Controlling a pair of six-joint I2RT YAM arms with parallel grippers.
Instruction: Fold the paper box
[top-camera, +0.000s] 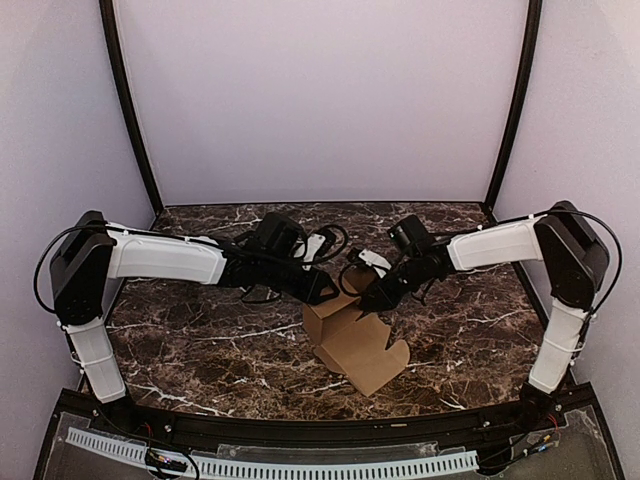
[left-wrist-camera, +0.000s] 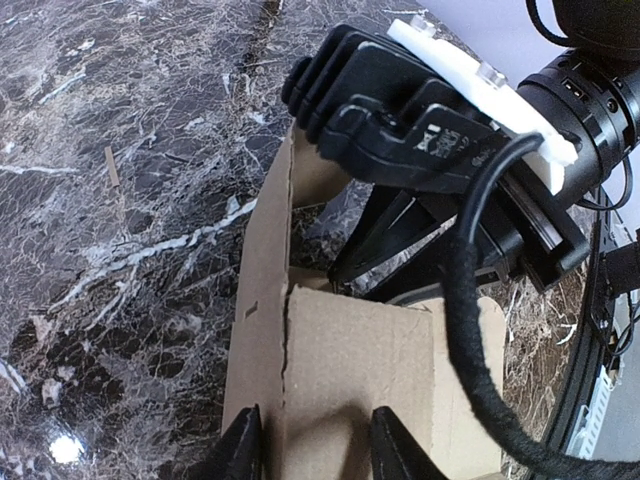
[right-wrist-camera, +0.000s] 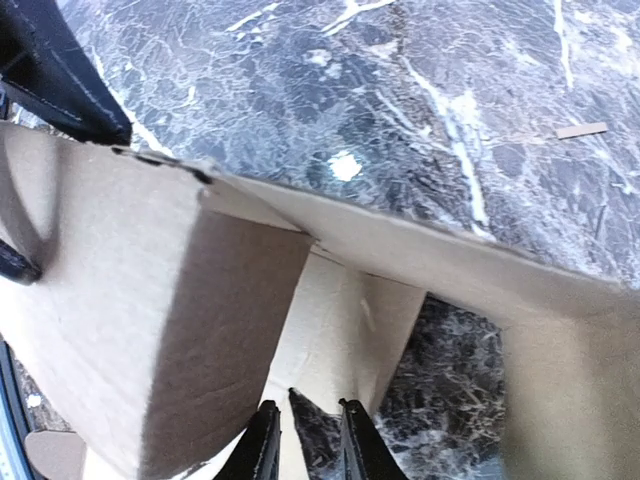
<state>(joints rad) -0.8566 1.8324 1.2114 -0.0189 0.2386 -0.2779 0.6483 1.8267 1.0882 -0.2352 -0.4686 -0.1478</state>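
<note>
The paper box (top-camera: 355, 340) is a brown cardboard sheet, partly folded, lying mid-table with a raised wall at its far left. My left gripper (top-camera: 325, 292) comes in from the left. In the left wrist view its fingertips (left-wrist-camera: 245, 445) flank an upright panel of the box (left-wrist-camera: 360, 360) without holding it, with the left gripper (left-wrist-camera: 318, 445) wide open around it. My right gripper (top-camera: 375, 300) reaches in from the right, inside the box. In the right wrist view the right gripper (right-wrist-camera: 303, 440) stands slightly open, with bare marble showing in the gap beside the box's inner walls (right-wrist-camera: 130, 300).
The dark marble table (top-camera: 200, 340) spreads around the box. A small pale sliver (right-wrist-camera: 580, 130) lies on it. The right gripper's body (left-wrist-camera: 430, 130) hangs close over the box's far side. Lilac walls close in the back and sides, and a black rail (top-camera: 330, 430) runs along the near edge.
</note>
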